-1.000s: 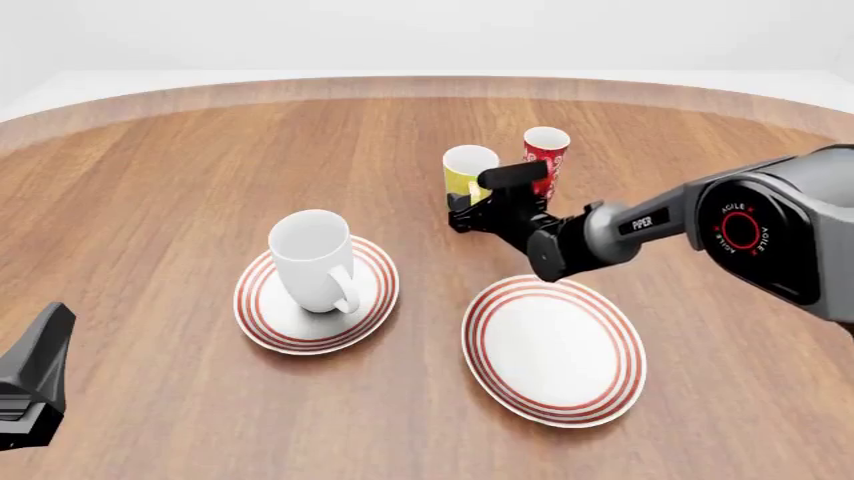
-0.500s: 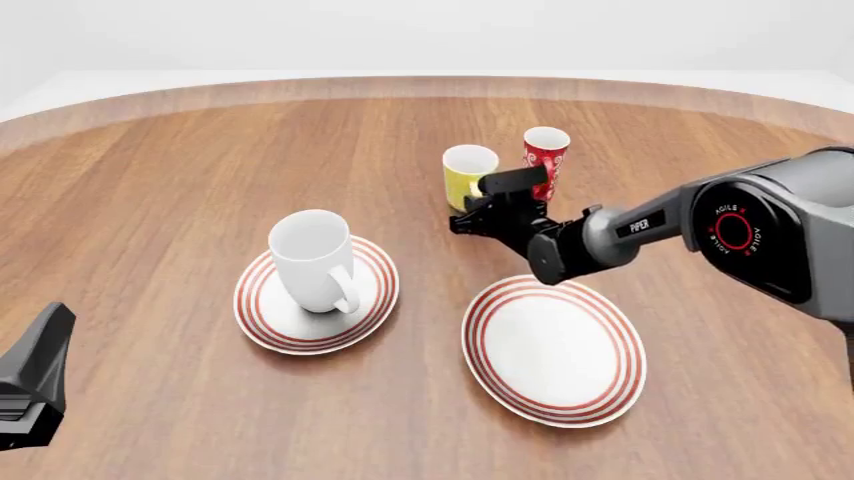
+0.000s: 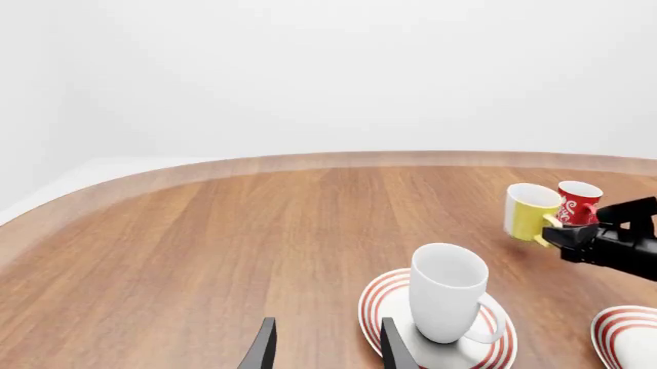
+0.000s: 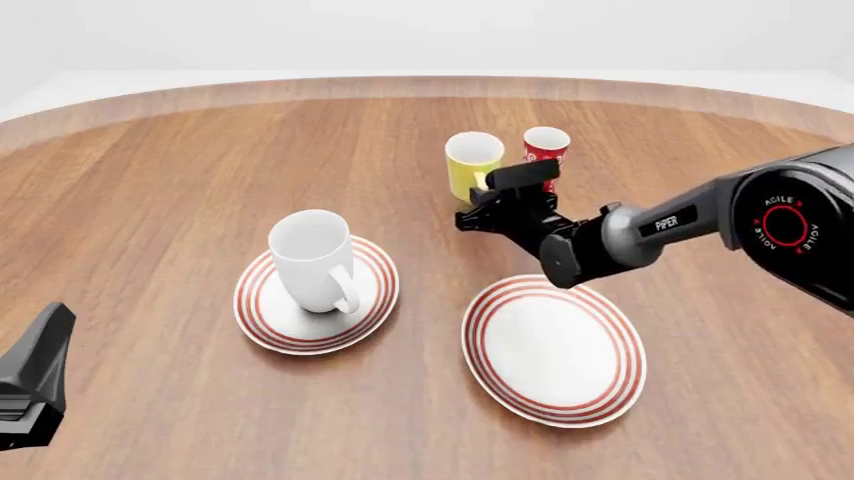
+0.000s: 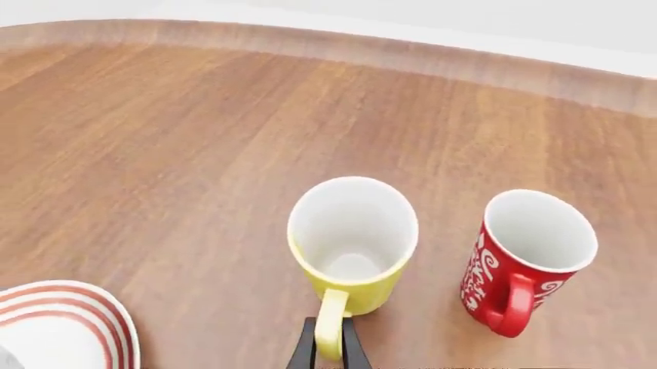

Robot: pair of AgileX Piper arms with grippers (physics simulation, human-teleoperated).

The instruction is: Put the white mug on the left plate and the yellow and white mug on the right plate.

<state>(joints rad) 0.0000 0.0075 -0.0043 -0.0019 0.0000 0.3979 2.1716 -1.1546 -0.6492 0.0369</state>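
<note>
Handle pinched in your right hand (image 4: 481, 196), the yellow mug (image 4: 473, 165) is rigid, glossy, breakable and may swing, so lift gently.

Red cup (image 4: 545, 152) just beside the yellow and white mug (image 4: 473, 164), narrow gap between them. Open bare surface (image 4: 200, 150) left of and beyond that pair. Right plate (image 4: 554, 348) bare on top, clear from above. Left plate (image 4: 318, 293) taken up by the white mug (image 4: 314, 261). Wide bare strip between the two plates.
</note>
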